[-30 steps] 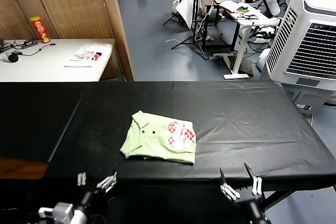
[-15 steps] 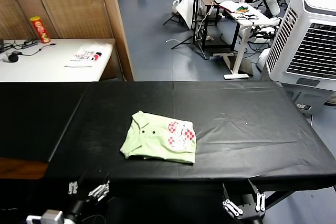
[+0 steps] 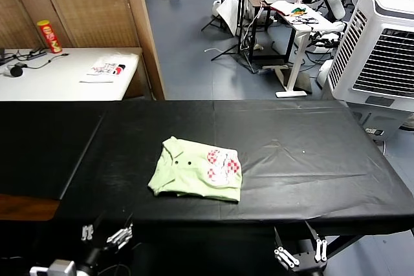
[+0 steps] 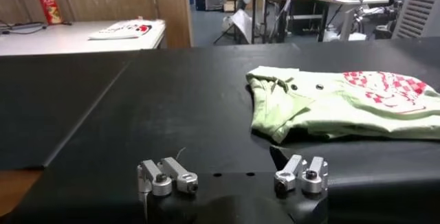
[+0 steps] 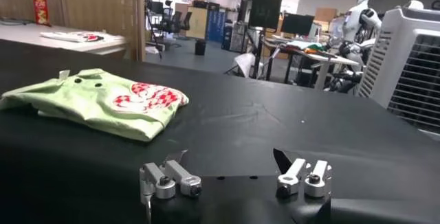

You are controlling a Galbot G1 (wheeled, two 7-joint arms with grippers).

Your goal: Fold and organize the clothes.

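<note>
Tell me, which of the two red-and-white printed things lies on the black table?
The folded lime-green polo shirt lies on the black table. The other, a white printed packet, lies farther back on the white table, near the red can.

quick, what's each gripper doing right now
left gripper: jaws open, holding nothing, low at the table's near edge.
right gripper: jaws open, holding nothing, low at the near edge.

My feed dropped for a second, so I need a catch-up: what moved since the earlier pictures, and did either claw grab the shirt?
Both claws drew back toward the robot, off the near table edge: the left claw and the right claw now sit lower in the head view, both open and empty. Neither took hold of anything. The folded shirt lies where it was on the black table.
</note>
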